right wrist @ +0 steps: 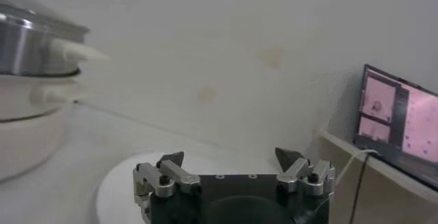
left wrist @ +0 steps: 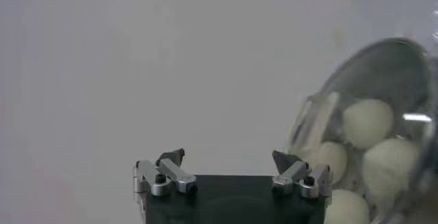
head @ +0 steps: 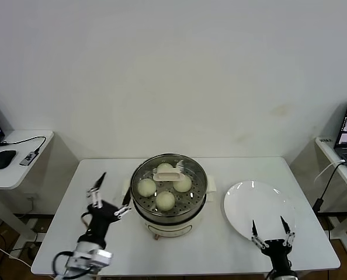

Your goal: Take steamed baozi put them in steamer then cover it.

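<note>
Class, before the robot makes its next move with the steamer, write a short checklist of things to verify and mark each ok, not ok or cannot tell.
1. Four steamed baozi inside the steamer: ok.
2. Cover on the steamer: ok, handle centred on top.
3. White plate bare of buns: ok.
4. Left gripper open, holding nothing, beside the steamer: ok.
5. Right gripper open, holding nothing, at the plate's near edge: ok.
6. Cover seated evenly all round: cannot tell.
</note>
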